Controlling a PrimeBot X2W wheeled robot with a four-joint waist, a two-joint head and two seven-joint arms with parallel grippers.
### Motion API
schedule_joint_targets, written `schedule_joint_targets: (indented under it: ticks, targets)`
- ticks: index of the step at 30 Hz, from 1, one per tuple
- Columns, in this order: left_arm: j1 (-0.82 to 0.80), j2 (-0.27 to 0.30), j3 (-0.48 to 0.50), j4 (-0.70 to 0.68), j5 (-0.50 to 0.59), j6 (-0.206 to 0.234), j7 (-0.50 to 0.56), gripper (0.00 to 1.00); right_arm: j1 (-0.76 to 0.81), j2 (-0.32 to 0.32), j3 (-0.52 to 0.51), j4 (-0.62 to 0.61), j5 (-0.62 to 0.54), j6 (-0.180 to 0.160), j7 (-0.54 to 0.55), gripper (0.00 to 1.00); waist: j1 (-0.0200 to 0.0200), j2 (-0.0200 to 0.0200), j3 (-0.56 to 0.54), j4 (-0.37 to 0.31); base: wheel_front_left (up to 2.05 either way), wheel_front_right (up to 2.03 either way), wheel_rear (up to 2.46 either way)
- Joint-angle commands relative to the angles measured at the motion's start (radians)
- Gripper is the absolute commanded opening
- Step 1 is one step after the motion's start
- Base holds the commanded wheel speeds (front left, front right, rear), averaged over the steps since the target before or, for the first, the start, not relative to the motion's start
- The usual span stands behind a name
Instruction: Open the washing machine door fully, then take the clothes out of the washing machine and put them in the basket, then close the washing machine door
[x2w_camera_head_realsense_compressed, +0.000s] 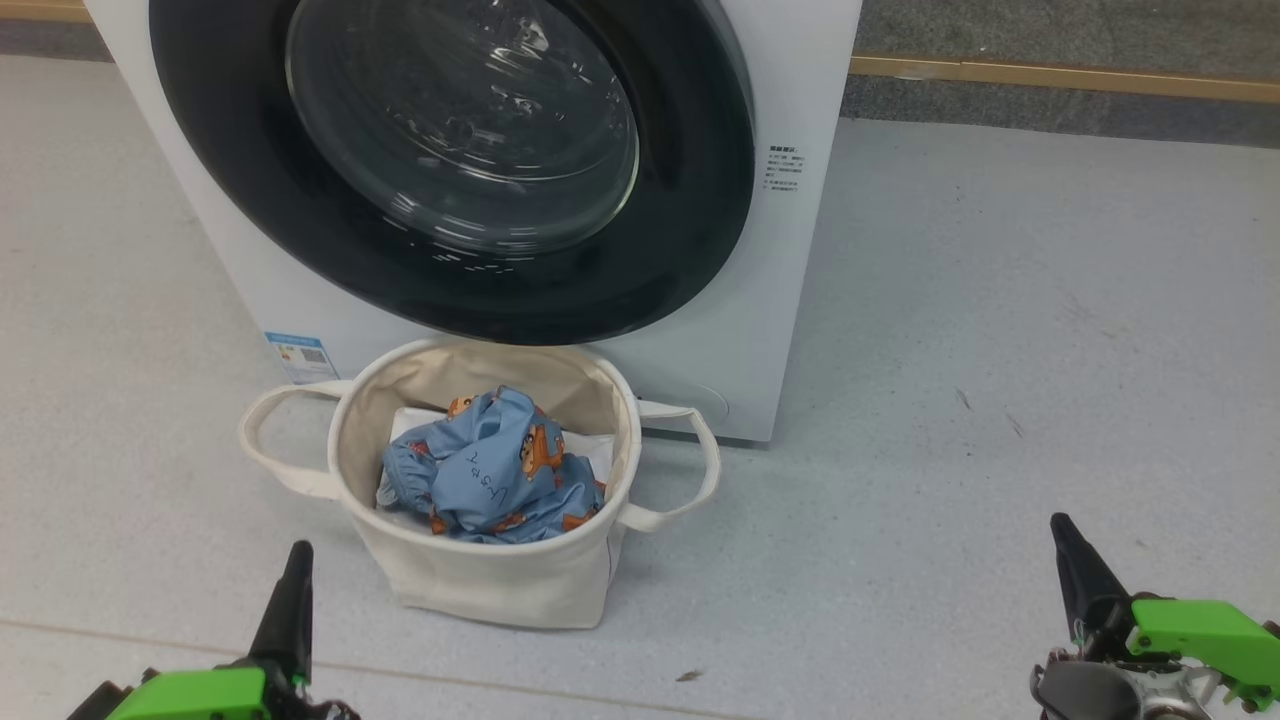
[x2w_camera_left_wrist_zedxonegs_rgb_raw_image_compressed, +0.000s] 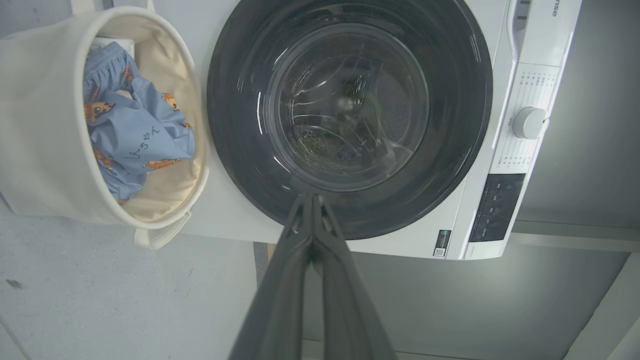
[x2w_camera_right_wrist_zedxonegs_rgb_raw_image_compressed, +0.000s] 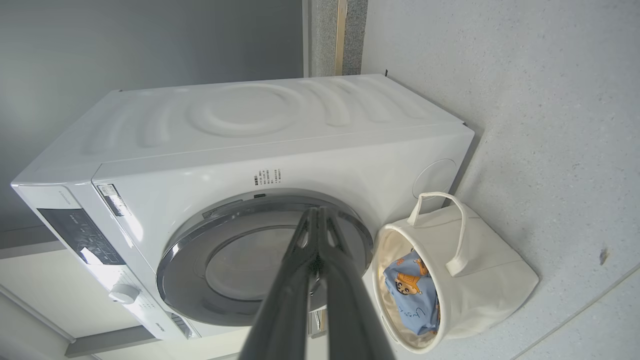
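Head view: both arms sit low at the frame's bottom edge, well apart from the work. The left end effector (x2w_camera_head_realsense_compressed: 298, 556) rises from the bottom-left corner, its dark fingers pressed together into one spike and holding nothing. The right end effector (x2w_camera_head_realsense_compressed: 1064, 535) stands likewise at the bottom right, tips together and empty, its green housing cut by the frame edge. Between them the basket (x2w_camera_head_realsense_compressed: 480, 585) sits on the floor (x2w_camera_head_realsense_compressed: 1000, 400), up against the foot of the washing machine (x2w_camera_head_realsense_compressed: 790, 300). The clothes (x2w_camera_head_realsense_compressed: 490, 470) lie crumpled inside it on a white folded sheet (x2w_camera_head_realsense_compressed: 592, 448). The washing machine door (x2w_camera_head_realsense_compressed: 250, 220) lies flush with the machine's front. Its upper part is cut off by the top edge, and reflections blur what is behind the glass. A blue sticker (x2w_camera_head_realsense_compressed: 300, 355) shows at the machine's lower front corner, just above a basket handle.

Left wrist view: this arm's fingers (x2w_camera_left_wrist_zedxonegs_rgb_raw_image_compressed: 280, 280) meet at their tips in front of the door's black ring, covering a strip of it. The perforated drum (x2w_camera_left_wrist_zedxonegs_rgb_raw_image_compressed: 320, 145) shows dimly through the glass. A round knob (x2w_camera_left_wrist_zedxonegs_rgb_raw_image_compressed: 529, 122) sits on the control strip. The basket, cut by the frame's left edge, shows the clothes in its mouth.

Right wrist view: the right arm's fingers (x2w_camera_right_wrist_zedxonegs_rgb_raw_image_compressed: 300, 290) are closed tip to tip across the door, which glares grey and unreadable. The basket stands just beside the door.
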Motion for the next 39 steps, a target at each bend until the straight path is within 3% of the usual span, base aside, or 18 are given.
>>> schedule_joint_targets:
  ticks: [1,39]
  targets:
    - [-0.025,0.005,0.034,-0.038,-0.004,-0.007,0.008,0.0,-0.015,-0.006,0.019,-0.04,0.006,0.001,0.007,0.0,0.0,0.0,0.0,0.0,0.0,0.0,0.0]
    - [-0.025,0.005,0.034,-0.038,-0.004,-0.007,0.008,0.0,-0.015,-0.006,0.019,-0.04,0.006,0.001,0.007,0.0,0.0,0.0,0.0,0.0,0.0,0.0,0.0]
